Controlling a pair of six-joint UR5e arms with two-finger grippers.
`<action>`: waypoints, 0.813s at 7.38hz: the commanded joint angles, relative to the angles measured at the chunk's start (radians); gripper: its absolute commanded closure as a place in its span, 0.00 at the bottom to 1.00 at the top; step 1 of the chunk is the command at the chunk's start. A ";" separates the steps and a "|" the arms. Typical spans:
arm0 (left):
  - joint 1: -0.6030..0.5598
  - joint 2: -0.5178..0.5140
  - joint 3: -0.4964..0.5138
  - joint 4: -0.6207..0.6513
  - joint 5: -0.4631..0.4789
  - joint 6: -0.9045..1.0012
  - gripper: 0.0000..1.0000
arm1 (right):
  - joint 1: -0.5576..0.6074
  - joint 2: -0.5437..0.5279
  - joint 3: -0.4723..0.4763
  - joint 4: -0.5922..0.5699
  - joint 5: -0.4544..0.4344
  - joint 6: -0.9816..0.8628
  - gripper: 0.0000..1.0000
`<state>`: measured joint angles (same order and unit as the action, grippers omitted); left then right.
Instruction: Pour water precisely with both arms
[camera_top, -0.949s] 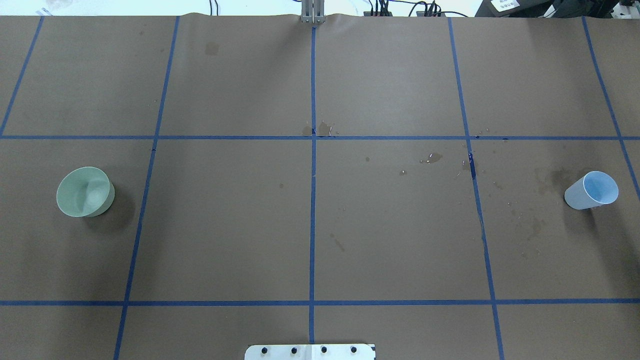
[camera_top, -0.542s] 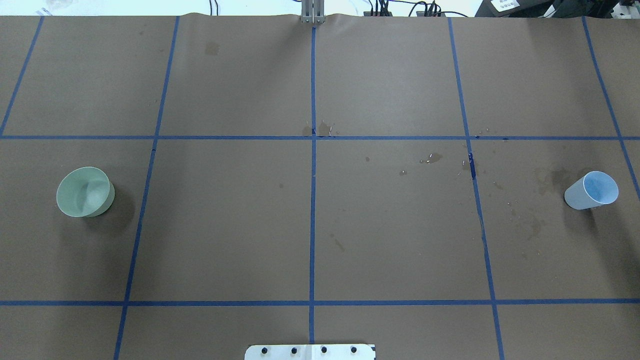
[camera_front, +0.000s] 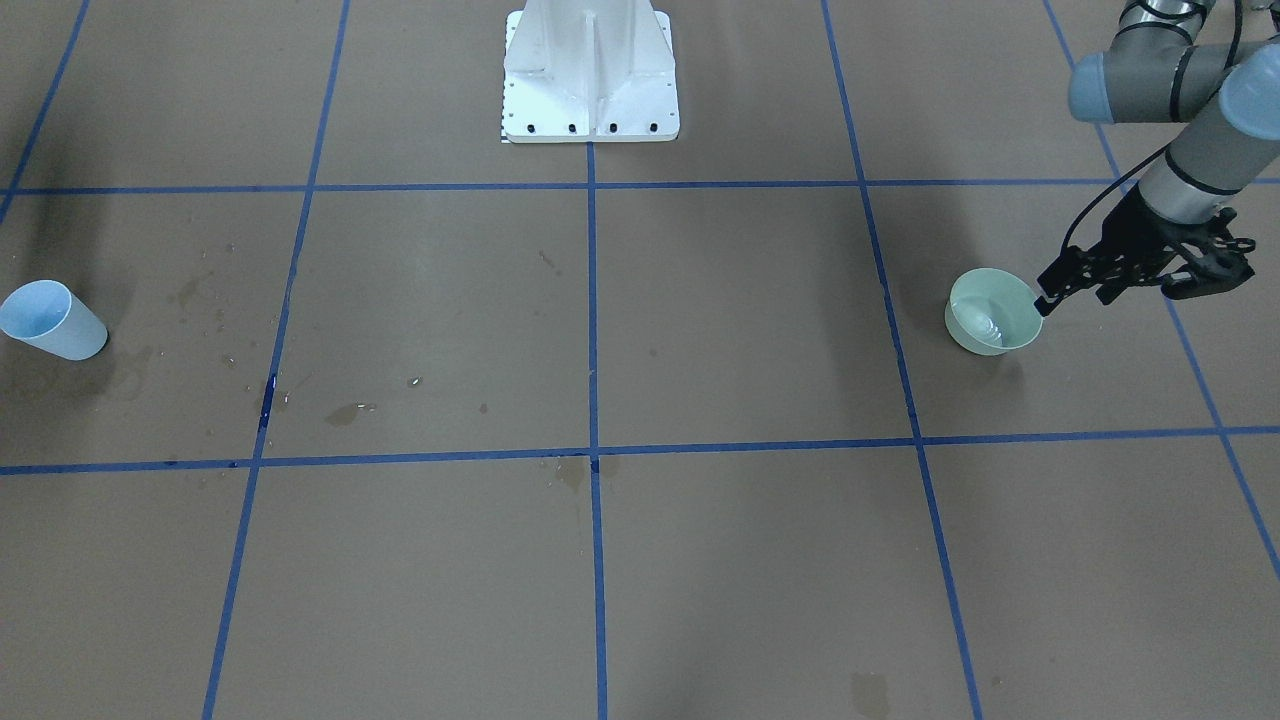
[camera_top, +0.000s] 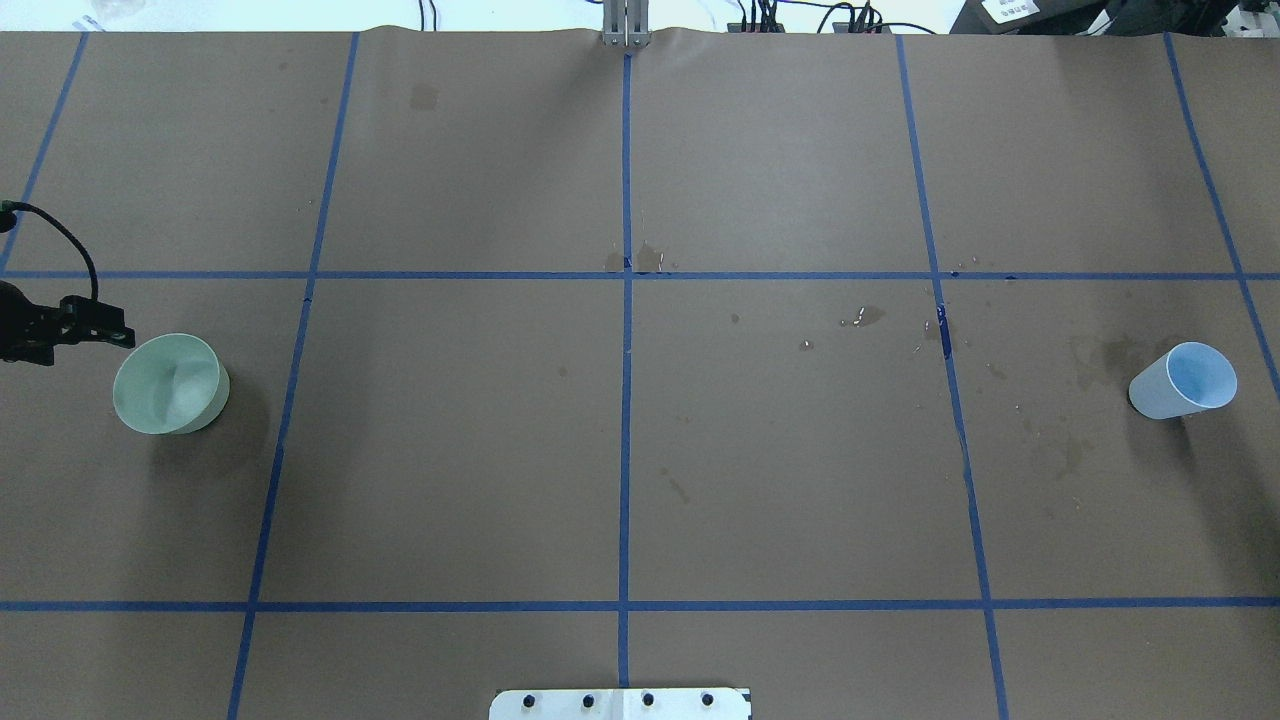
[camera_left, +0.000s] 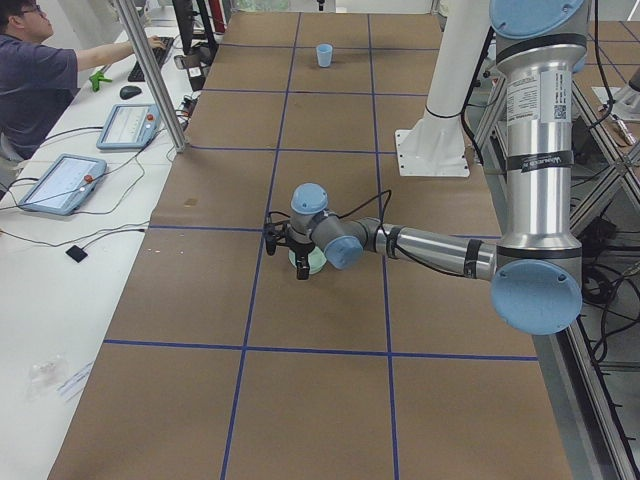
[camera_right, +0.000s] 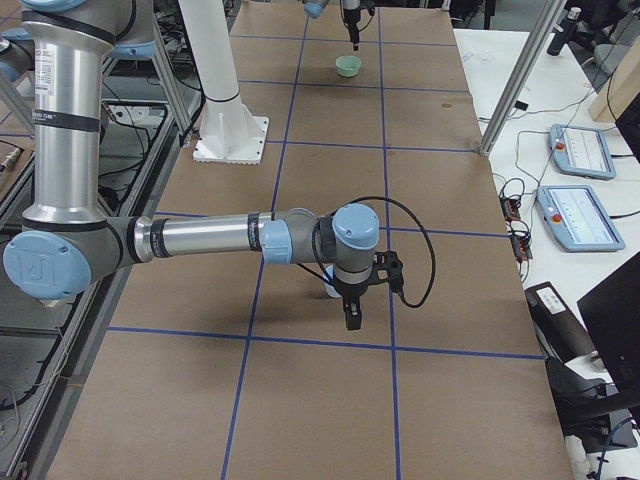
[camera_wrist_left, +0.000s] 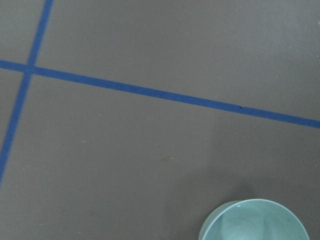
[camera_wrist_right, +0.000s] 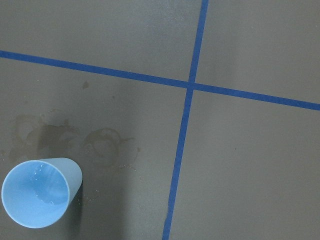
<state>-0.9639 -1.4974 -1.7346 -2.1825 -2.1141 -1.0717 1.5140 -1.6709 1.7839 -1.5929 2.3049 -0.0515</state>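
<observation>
A pale green bowl stands at the table's left end, with a faint glint of water in its bottom. My left gripper hangs just outside the bowl's far-left rim, open and holding nothing. The left wrist view catches only the bowl's rim. A light blue cup stands at the right end, with droplets inside. My right gripper hovers over the cup, open and empty.
The white pedestal is bolted at the robot's side of the table. Wet stains dot the brown paper right of centre. Blue tape lines divide the surface. A person sits at a side desk with tablets.
My left gripper has come into the overhead view from the left edge and now sits beside the green bowl. The bowl and the cup have not moved.
</observation>
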 joint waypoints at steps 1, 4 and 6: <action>0.062 -0.017 0.027 -0.002 0.020 -0.027 0.00 | 0.000 0.019 -0.001 -0.004 -0.002 0.001 0.00; 0.106 -0.017 0.043 -0.002 0.020 -0.028 0.00 | -0.002 0.034 0.000 -0.004 -0.002 0.001 0.00; 0.110 -0.015 0.043 0.000 0.019 -0.037 0.61 | 0.000 0.060 0.006 -0.010 0.004 0.004 0.00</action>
<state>-0.8583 -1.5138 -1.6926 -2.1841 -2.0942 -1.1050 1.5134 -1.6217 1.7879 -1.5999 2.3052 -0.0486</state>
